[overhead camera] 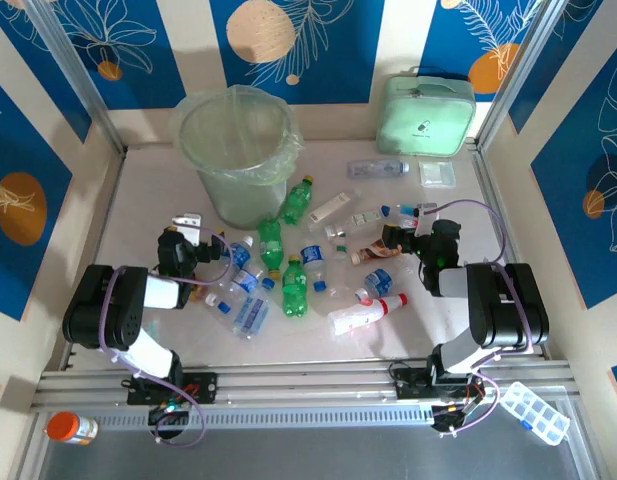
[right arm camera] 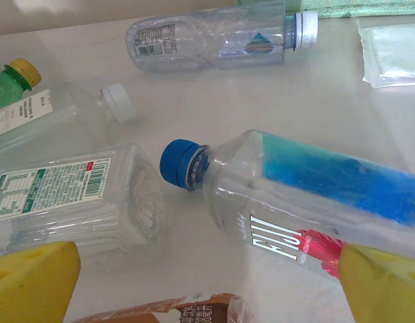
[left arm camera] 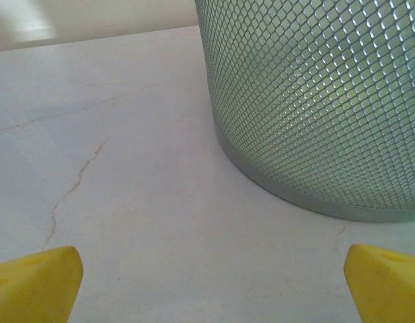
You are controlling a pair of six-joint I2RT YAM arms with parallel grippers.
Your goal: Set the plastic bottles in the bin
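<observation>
**Both grippers spread and empty; bottles scattered on the table, bin at upper centre-left.**

In the overhead view the plastic bottles (overhead camera: 294,288) lie on their sides in the middle of the table (overhead camera: 138,200). There are green ones with yellow caps and clear ones with blue caps, none of them inside the bin (overhead camera: 236,150), which stands upright just above them, lined with a pale green bag. The left gripper (overhead camera: 186,228) sits left of the cluster, fingers spread wide on nothing; its wrist view has the bin's mesh wall at upper right. The right gripper (overhead camera: 396,238) sits right of the cluster, also spread wide. In its wrist view a clear Fiji bottle (right arm camera: 315,195) lies just ahead of the yellow fingertips (right arm camera: 35,282); contact cannot be told. A mint-green case (overhead camera: 425,113) stands at upper right.
</observation>
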